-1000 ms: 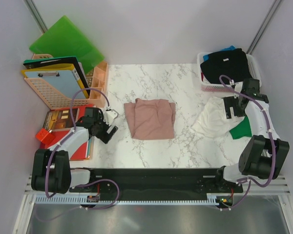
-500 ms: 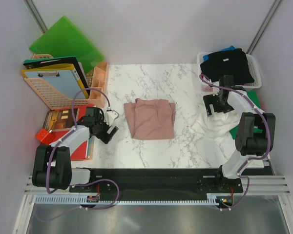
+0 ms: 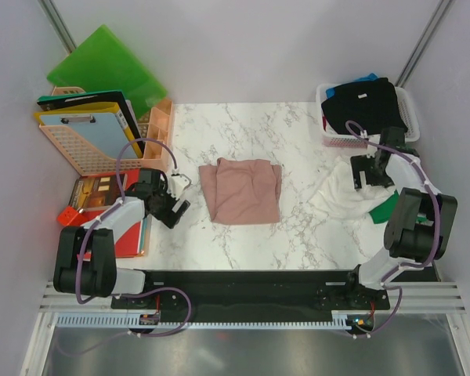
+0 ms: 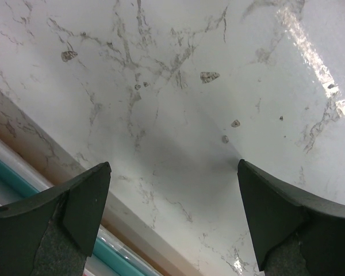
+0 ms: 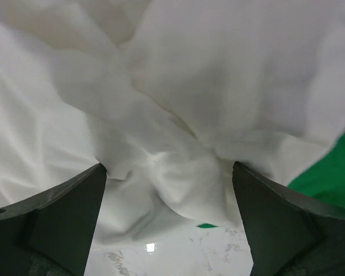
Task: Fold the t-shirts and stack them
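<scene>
White crumpled cloth t-shirt (image 3: 341,196) heaped at the right of the marble table (image 3: 298,227), overlapping a green cloth t-shirt (image 3: 386,208), beneath the wide-open, empty right gripper (image 3: 363,174): risk of pinching both layers together; left gripper (image 3: 178,198) likewise wide, empty.

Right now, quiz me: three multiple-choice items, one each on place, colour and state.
1. Where does the pink t-shirt lie?
A) centre of the table
B) its left edge
C) its far-right corner

2. What colour is the cloth below the right pincer?
A) black
B) white
C) blue

3. What state is the left pincer in?
A) shut on cloth
B) shut, empty
C) open, empty

Answers:
1 A: the top view shows it lying mid-table.
2 B: the white t-shirt fills the right wrist view.
3 C: its fingers stand wide apart over bare table.
</scene>
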Available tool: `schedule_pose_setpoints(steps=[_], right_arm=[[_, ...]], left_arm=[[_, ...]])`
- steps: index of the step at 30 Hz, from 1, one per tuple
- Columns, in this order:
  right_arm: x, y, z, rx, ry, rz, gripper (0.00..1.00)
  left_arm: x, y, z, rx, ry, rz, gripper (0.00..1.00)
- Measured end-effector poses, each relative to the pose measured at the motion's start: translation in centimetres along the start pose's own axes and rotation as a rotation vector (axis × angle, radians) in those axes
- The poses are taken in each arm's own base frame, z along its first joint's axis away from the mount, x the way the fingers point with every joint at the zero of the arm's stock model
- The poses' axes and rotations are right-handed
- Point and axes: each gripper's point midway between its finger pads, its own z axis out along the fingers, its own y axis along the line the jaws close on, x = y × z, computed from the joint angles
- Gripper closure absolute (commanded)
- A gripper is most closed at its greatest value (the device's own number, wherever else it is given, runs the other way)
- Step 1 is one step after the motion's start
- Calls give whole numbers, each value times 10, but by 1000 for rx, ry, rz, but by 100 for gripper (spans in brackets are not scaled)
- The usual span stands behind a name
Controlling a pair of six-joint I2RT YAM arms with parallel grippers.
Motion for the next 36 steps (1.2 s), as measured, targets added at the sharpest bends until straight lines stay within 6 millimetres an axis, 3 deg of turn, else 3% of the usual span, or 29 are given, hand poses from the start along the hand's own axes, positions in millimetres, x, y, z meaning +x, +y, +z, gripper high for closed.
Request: schedule_pose_setpoints(steps=[11,16,20,36], right_arm=[[33,-77,-14,103,17,82,2],[47,-98,-16,123,31,113,2],[52,-99,-17,94,33,124,2],[40,-62,-37,-105,-22,112,2]], left_arm=[[-1,-1,2,7,-5,-11,3],[-2,-1,2,6,-6,-11,2],[-2,-1,2,7,-6,-11,2],[-2,-1,2,7,-6,-11,3]])
